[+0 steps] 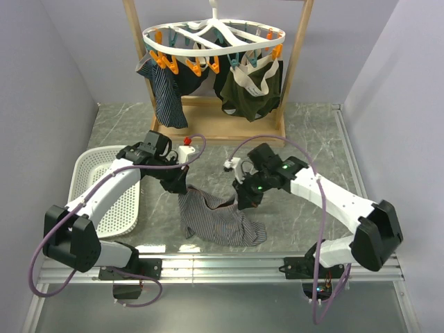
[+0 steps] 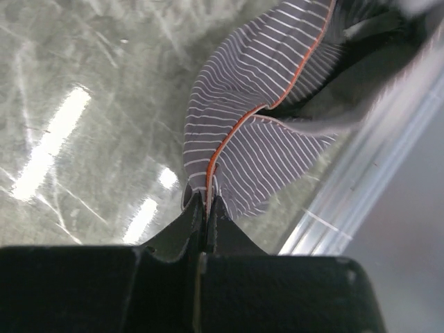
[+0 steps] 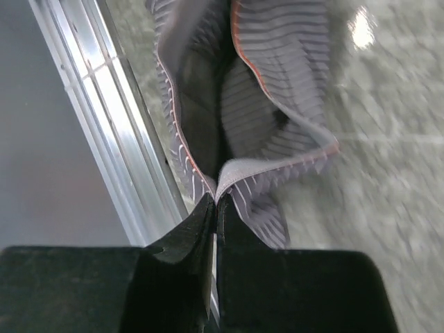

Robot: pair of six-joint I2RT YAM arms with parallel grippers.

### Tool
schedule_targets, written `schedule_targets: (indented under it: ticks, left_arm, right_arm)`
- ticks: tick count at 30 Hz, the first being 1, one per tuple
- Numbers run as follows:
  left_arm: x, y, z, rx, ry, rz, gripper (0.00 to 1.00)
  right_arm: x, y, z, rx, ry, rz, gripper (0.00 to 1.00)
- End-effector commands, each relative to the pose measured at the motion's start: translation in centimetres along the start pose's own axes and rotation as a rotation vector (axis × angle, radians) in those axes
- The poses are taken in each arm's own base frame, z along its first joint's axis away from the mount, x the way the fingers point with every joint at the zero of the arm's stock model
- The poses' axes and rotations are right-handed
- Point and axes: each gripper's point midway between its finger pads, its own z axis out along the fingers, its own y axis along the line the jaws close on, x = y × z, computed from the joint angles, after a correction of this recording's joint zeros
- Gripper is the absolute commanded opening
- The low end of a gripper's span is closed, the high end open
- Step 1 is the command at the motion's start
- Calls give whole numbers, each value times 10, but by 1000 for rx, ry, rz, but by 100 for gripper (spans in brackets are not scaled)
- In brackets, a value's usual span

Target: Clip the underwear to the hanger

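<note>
The light grey striped underwear (image 1: 218,218) hangs between my two grippers just above the table's front part, its lower end resting on the table. My left gripper (image 1: 182,187) is shut on its orange-edged hem (image 2: 208,173). My right gripper (image 1: 244,201) is shut on the other side of the hem (image 3: 229,177). The white oval hanger (image 1: 214,36) with orange and teal clips hangs from the wooden frame at the back, well above and behind both grippers.
A dark navy striped garment (image 1: 166,87) and a dark olive pair (image 1: 251,90) hang from the hanger's clips. A wooden frame (image 1: 295,66) stands at the back. A white basket (image 1: 104,191) sits on the left. A metal rail (image 1: 229,263) runs along the front edge.
</note>
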Motion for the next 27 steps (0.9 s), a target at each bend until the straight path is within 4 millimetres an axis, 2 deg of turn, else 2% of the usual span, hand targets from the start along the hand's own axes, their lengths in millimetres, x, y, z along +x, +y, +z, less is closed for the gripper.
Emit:
schedule_targets:
  ticks: [1, 2, 4, 6, 8, 9, 11, 13, 14, 16, 17, 18, 20, 22, 24, 27]
  left_arm:
    - [-12, 15, 7, -56, -56, -12, 1]
    - [-6, 17, 12, -58, -42, -33, 1]
    - [-2, 25, 14, -91, -44, -81, 1]
    - [12, 29, 20, -86, -12, -134, 2]
    - [20, 32, 22, -80, 3, -173, 4]
    - [25, 35, 23, -79, 9, -199, 4]
    - [30, 37, 24, -72, 22, -224, 8]
    - [31, 39, 24, -72, 26, -225, 10]
    - [32, 40, 24, -72, 32, -227, 12]
    - [32, 41, 24, -73, 28, -217, 12]
    - [32, 41, 24, -73, 30, -214, 13]
    - [32, 41, 24, -70, 31, -210, 13]
    - [31, 40, 24, -61, 32, -207, 14]
    - [30, 39, 24, -54, 29, -204, 16]
    - [27, 40, 24, -47, 26, -198, 18]
    - [22, 39, 26, -32, 16, -202, 22]
  right_arm:
    - [-28, 17, 26, -43, -68, -55, 5]
    - [-26, 18, 36, -53, -46, -55, 14]
    - [-26, 23, 48, -70, -26, -48, 19]
    - [-24, 31, 61, -109, -4, -46, 33]
    - [-22, 35, 70, -116, 0, -42, 38]
    - [-20, 34, 72, -114, 1, -42, 55]
    - [-18, 37, 73, -122, -9, -58, 61]
    - [-20, 39, 68, -128, -25, -77, 62]
    - [-25, 41, 60, -117, -46, -92, 62]
    - [-36, 32, 43, -83, -105, -87, 60]
    - [-48, 32, 25, -73, -171, -94, 58]
    - [-55, 13, 8, -36, -231, -42, 58]
    - [-62, 3, -14, -8, -315, -36, 58]
    - [-55, -12, -18, 46, -311, -60, 59]
    - [-42, -16, -10, 41, -259, -88, 61]
    - [-28, -12, 11, -24, -197, -83, 64]
